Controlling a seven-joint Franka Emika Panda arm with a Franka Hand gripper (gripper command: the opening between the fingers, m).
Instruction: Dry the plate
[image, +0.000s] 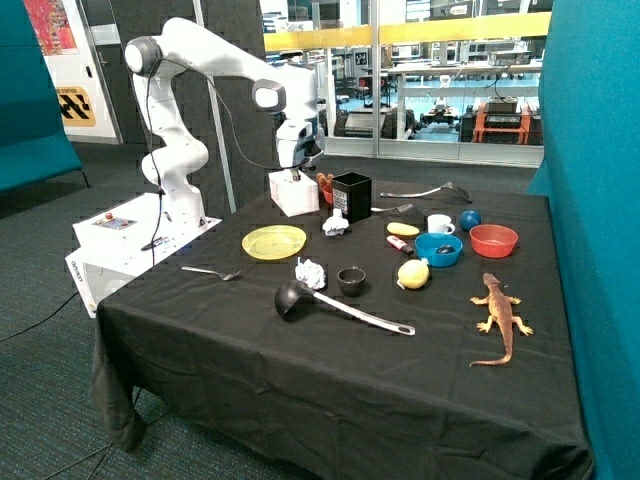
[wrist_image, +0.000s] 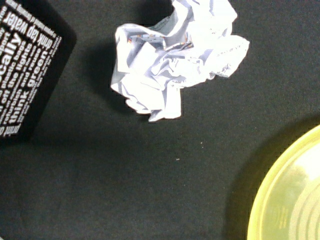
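Gripper (image: 297, 172) hangs upper-centre over the white box (image: 293, 192), finger state I can't tell, with a crumpled paper wad (wrist_image: 175, 60) and yellow plate (wrist_image: 290, 195) below; I'd fear clipping the black cup (wrist_image: 27, 70) descending.

The tool (image: 296, 172) hangs above the far end of the bench (image: 250, 340), just over a white box (image: 293, 192). Its finger state cannot be made out. Just beside it stands a black cup (image: 351, 195), with a crumpled white paper (image: 336, 224) below that. Nearer the camera than the tool, the plate (image: 273, 242) lies flat on the black cloth, apart from the tool. A second paper wad (image: 310, 272) lies further on.
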